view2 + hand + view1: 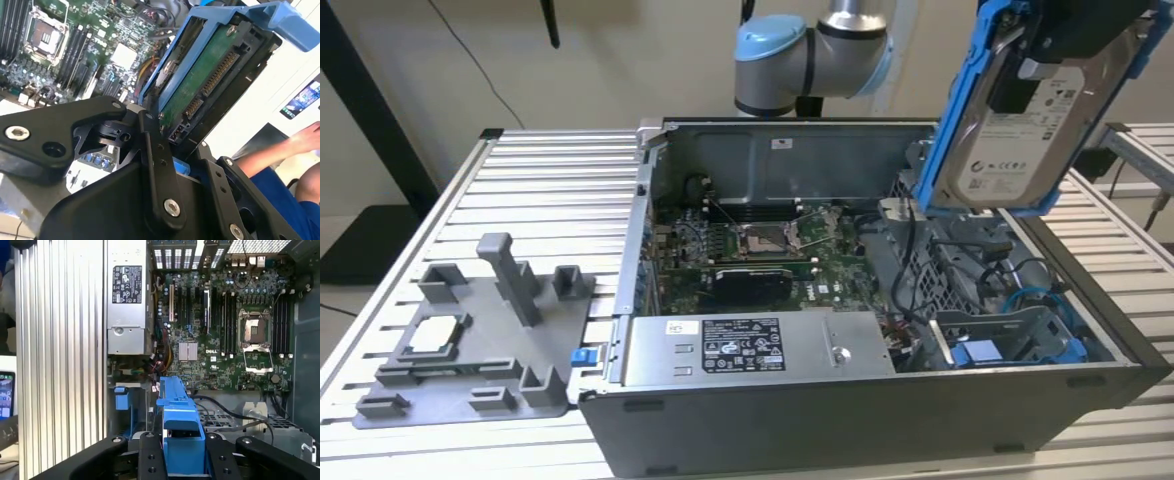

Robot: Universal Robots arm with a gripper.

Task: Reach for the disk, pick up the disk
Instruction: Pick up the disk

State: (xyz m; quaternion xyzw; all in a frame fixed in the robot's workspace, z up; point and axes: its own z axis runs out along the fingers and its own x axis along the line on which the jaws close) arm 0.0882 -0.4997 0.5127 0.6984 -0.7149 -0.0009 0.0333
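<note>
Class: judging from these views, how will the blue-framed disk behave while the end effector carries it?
The disk looks rigid: metal body, so probably heavy for its size. Its blue plastic frame may flex or slip slightly. The exposed circuit board suggests fragility.

The disk (1017, 125) was silver with a white printed label and a bright blue frame; in the second wrist view its underside (205, 85) was a green board. The gripper (165, 150) was black. The case (854, 430) was dark grey, its motherboard (761, 245) green, the power supply (747, 350) pale grey with a black-and-white sticker. The table (547, 190) was ribbed silver; the fixture (474, 340) grey. A sleeve (275, 200) was blue.
</note>
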